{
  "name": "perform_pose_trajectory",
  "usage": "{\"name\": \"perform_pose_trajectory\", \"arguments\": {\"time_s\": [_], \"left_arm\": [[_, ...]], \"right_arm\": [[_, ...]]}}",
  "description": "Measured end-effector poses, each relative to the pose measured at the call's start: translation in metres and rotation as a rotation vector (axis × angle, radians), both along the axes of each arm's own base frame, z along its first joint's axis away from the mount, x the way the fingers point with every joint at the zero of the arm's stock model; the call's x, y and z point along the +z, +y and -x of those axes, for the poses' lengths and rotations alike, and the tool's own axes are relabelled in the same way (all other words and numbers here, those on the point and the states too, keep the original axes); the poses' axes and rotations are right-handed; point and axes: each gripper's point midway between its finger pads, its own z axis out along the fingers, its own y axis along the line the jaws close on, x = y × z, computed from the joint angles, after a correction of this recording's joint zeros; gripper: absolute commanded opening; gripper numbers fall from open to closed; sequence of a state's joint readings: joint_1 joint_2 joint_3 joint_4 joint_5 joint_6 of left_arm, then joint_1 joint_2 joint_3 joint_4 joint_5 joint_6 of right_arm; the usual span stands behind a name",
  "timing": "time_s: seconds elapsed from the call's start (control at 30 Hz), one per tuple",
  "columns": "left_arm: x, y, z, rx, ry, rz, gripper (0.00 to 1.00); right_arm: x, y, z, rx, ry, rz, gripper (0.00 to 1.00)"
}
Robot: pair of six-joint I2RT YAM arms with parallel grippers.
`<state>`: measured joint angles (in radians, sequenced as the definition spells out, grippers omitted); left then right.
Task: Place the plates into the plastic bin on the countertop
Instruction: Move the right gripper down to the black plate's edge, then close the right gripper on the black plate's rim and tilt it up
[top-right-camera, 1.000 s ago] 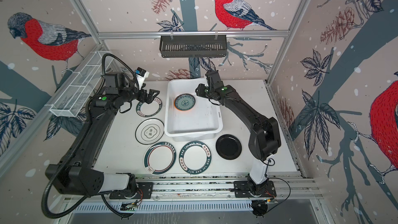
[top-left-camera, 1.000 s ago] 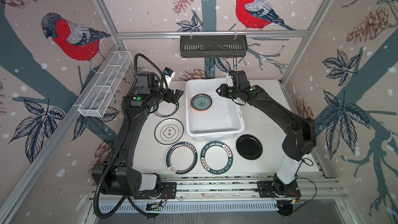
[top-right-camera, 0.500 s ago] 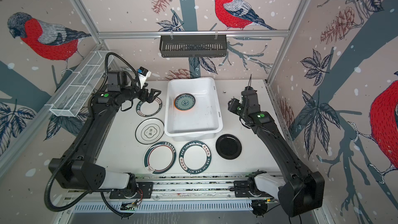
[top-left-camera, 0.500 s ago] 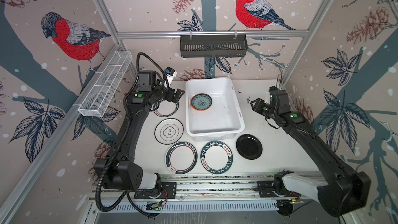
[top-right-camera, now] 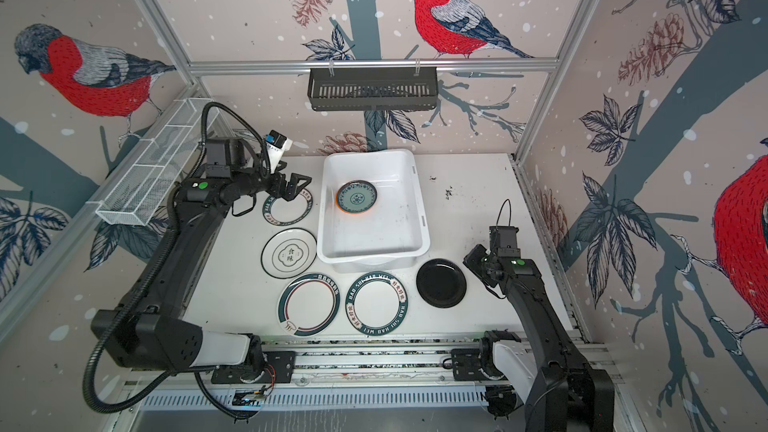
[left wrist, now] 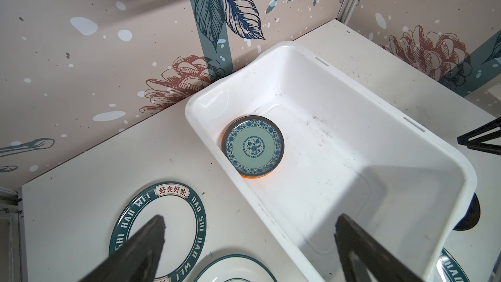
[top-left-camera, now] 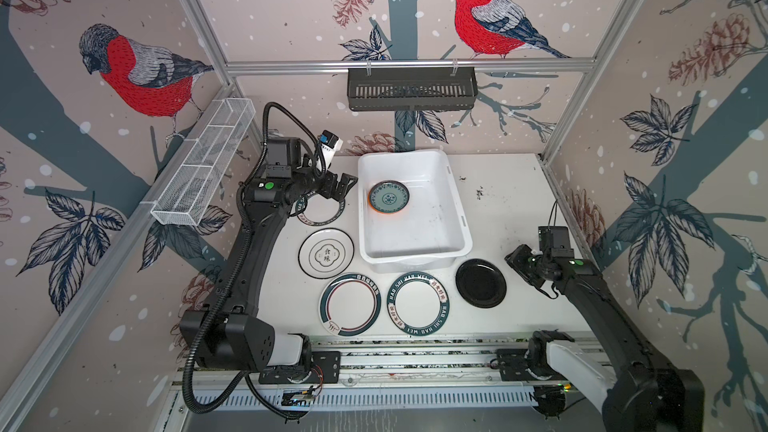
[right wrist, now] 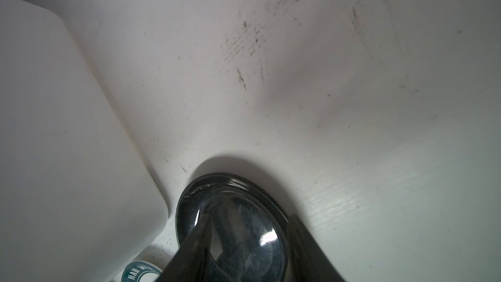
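White plastic bin [top-left-camera: 415, 234] holds the teal-patterned plate [top-left-camera: 388, 198] stacked on an orange plate [left wrist: 253, 177] — the black plate [top-left-camera: 481, 283] and four rimmed white plates [top-left-camera: 326, 252] lie outside on the countertop [top-left-camera: 511, 201]. I see my left gripper [top-left-camera: 338, 187] spread wide and empty; my right gripper [right wrist: 246, 221] sits just beside the black plate, fingers partly apart.
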<state>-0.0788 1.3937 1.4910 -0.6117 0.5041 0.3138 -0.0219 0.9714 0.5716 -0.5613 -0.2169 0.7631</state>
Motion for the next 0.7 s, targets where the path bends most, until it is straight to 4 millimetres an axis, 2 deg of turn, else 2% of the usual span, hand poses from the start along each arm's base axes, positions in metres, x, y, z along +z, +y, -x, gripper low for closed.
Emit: {"name": "perform_pose_trajectory", "arguments": {"time_s": [0.23, 0.53, 0.7], "left_arm": [[-0.003, -0.002, 0.003, -0.012, 0.008, 0.008, 0.97], [-0.005, -0.003, 0.004, -0.014, 0.013, 0.009, 0.97], [-0.008, -0.003, 0.004, -0.014, 0.02, 0.012, 0.97]], "right_arm": [[-0.032, 0.007, 0.032, -0.007, 0.096, -0.055, 0.48], [-0.057, 0.018, 0.063, -0.027, 0.13, -0.131, 0.43], [-0.059, 0.026, 0.061, -0.015, 0.108, -0.184, 0.4]]}}
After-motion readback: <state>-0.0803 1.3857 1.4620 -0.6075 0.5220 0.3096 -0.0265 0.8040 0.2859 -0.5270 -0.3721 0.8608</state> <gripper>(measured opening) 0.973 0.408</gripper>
